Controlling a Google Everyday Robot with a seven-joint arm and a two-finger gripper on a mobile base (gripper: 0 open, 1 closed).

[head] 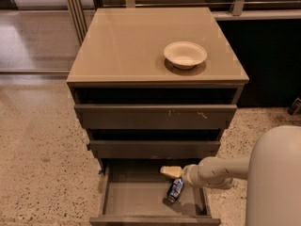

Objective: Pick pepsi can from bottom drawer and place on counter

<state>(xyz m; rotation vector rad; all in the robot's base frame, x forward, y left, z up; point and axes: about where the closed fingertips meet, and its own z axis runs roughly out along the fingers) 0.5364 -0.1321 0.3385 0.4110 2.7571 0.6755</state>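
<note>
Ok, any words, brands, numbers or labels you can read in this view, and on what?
No text is readable.
Small blue metal can in the open bottom drawer: white and red markings, too blurred to read.
Cream paper bowl on the tan counter: no print visible.
Gripper, over the drawer close by the can: no marking visible.
</note>
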